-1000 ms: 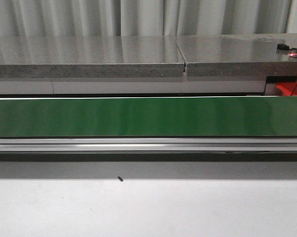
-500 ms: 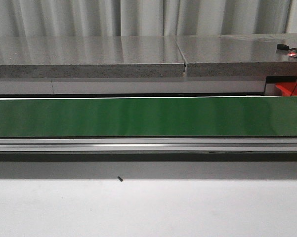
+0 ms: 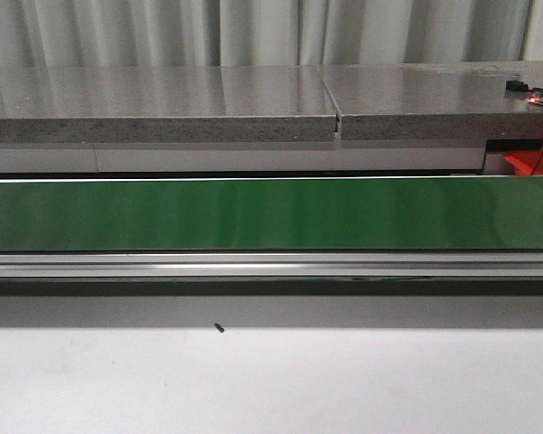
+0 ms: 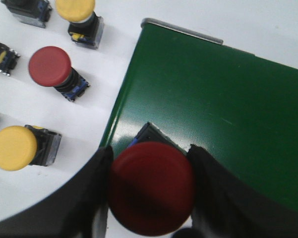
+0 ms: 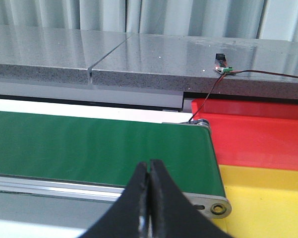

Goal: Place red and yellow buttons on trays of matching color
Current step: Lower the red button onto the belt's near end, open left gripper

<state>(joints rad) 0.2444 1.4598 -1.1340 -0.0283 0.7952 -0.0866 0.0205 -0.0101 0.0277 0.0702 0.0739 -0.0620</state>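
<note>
In the left wrist view my left gripper (image 4: 149,191) is shut on a red button (image 4: 151,186), its black fingers pressing both sides of the round cap above the near end of the green belt (image 4: 223,109). On the white table beside the belt lie another red button (image 4: 50,67) and two yellow buttons (image 4: 14,148) (image 4: 75,8). In the right wrist view my right gripper (image 5: 149,171) is shut and empty, over the belt's other end (image 5: 89,144). Beyond that end sit the red tray (image 5: 258,136) and the yellow tray (image 5: 268,198). Neither gripper appears in the front view.
A grey stone-look counter (image 3: 253,104) runs behind the green belt (image 3: 271,212). A small sensor with a lit LED and wire (image 5: 223,68) sits on the counter by the trays. A tiny dark speck (image 3: 220,327) lies on the white table. Dark button housings (image 4: 0,57) lie at the table's edge.
</note>
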